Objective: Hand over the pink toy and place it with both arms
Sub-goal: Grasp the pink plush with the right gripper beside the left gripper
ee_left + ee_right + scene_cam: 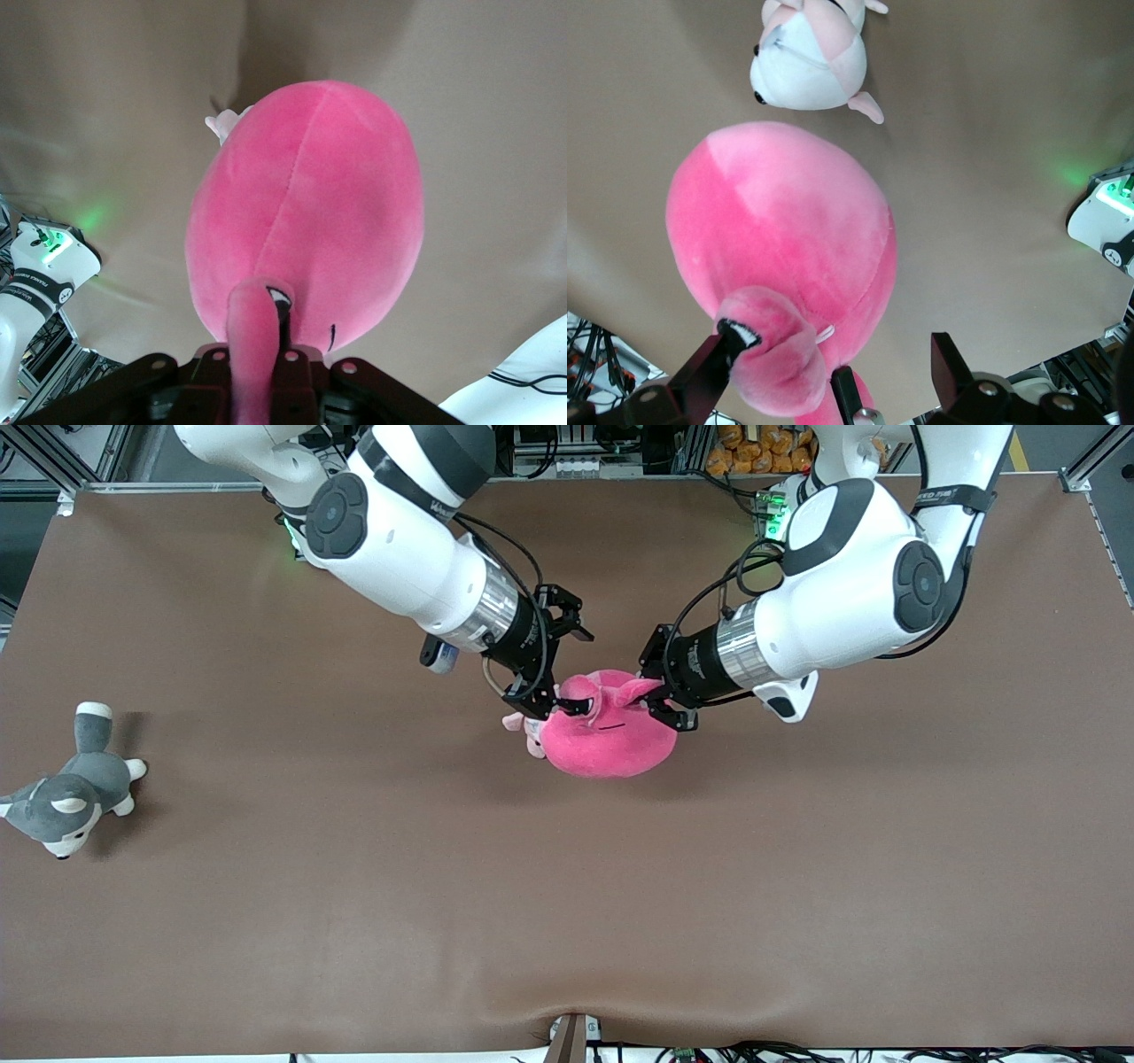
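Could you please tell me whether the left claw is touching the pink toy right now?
Touching. In the left wrist view, the left claw is pinched on a flap of the pink toy, with the pink fabric running straight down between its fingers.

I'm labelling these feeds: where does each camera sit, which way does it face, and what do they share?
Front view: high across the table, facing both arms; left hand and right hand meet at the pink toy.
Left wrist view: on the left arm, looking down past its hand at the toy.
Right wrist view: on the right arm, over toy and puppy.
All share the toy.

Pink toy hides most of puppy plush.
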Robot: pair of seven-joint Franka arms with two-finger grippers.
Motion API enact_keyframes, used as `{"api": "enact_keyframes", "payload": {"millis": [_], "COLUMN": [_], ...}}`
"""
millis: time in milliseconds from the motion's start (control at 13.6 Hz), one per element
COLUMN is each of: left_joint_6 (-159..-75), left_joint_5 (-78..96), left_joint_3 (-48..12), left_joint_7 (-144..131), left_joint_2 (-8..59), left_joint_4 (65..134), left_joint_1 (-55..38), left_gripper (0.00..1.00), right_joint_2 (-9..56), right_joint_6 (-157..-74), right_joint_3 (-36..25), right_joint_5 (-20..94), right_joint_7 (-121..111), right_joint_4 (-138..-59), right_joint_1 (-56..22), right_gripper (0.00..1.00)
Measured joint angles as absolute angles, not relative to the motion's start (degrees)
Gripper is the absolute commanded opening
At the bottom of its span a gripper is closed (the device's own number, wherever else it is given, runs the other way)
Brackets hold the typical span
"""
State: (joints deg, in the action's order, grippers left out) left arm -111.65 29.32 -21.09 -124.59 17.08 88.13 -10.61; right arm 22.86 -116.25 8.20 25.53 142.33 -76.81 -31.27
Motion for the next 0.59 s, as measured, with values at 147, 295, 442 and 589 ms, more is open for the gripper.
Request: {"api": "enact_keyframes", "payload": {"millis": [147, 295, 442, 589], "left_joint_6": [-111.65, -111.65, -111.65, -111.65], "left_joint_5": [29.32, 29.32, 29.32, 29.32], "left_joint_3": [-21.08, -21.07, -21.02, -21.01], "left_joint_7": [-124.7, -124.74, -124.75, -124.75], "left_joint_2": [17.07, 17.07, 17.07, 17.07], "left_joint_4": [87.84, 87.53, 87.45, 87.45], "left_joint_1": [-10.62, -10.61, -10.61, -10.61], "left_gripper": [0.0, 0.0, 0.0, 0.0], "right_joint_2": [23.32, 23.59, 23.69, 23.72], "right_joint_6": [-116.28, -116.36, -116.93, -118.54], "right_joint_3": [7.66, 7.23, 7.19, 7.05], "right_joint_5": [25.39, 24.2, 22.68, 22.28], "right_joint_7": [142.54, 142.53, 142.53, 142.54], "right_joint_4": [-76.82, -76.8, -76.77, -76.61], "right_joint_1": [-31.26, -31.23, -31.23, -31.14], "right_gripper": [0.19, 0.0, 0.0, 0.0]}}
